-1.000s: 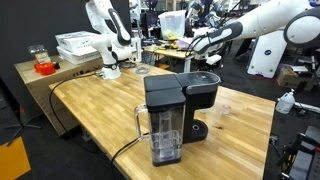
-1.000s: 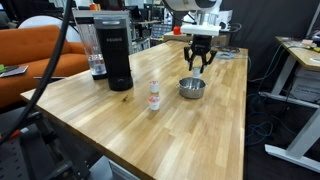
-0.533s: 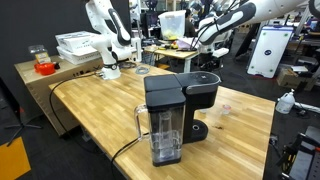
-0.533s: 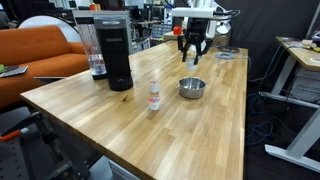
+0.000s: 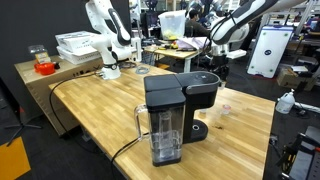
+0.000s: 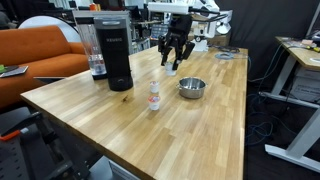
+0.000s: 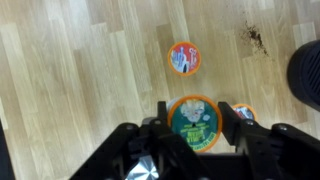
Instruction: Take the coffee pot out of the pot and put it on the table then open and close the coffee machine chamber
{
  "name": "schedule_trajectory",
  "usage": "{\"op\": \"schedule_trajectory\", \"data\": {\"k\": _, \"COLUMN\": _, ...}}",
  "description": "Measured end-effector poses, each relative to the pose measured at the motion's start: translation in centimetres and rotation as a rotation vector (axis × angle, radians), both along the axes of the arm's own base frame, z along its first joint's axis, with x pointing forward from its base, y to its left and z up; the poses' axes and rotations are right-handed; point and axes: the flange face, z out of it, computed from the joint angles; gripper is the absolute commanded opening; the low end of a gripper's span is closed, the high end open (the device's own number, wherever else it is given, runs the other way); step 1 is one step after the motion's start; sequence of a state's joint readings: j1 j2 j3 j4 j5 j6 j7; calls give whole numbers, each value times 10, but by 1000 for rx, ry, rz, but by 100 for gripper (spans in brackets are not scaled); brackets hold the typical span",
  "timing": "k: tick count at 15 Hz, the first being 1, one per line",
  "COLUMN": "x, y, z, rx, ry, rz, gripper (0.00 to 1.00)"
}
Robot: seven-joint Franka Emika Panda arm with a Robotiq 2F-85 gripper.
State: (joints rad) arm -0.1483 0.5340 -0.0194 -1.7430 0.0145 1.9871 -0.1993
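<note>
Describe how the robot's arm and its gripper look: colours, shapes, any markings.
The arm is built of smooth, rounded white segments with darker joints between them. The gripper is black and blocky and ends in two black fingers. In the wrist view its body shows as dark, angular parts. No markings can be read.

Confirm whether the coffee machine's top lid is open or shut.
Shut: the lid lies flat atop the coffee machine, no gap visible.
</note>
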Motion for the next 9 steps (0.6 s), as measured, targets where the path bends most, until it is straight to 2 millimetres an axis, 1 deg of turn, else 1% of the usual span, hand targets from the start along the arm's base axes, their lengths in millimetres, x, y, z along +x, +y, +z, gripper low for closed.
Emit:
{"op": "schedule_trajectory", "data": {"k": 3, "x": -41, "y": 11, "z": -6, "rx": 14, "ry": 7, "rz": -6, "gripper": 28}}
{"op": "schedule_trajectory", "data": {"k": 5, "x": -61, "y": 23, "z": -8, "rx": 16, "ry": 5, "rz": 9, "gripper": 28}}
{"op": "schedule_trajectory", "data": {"k": 7, "x": -70, "y": 35, "z": -8, "rx": 16, "ry": -4, "rz": 30, "gripper": 28}}
{"op": "schedule_trajectory", "data": {"k": 9, "x": -71, "y": 43, "z": -8, "rx": 16, "ry": -17, "rz": 52, "gripper": 28}}
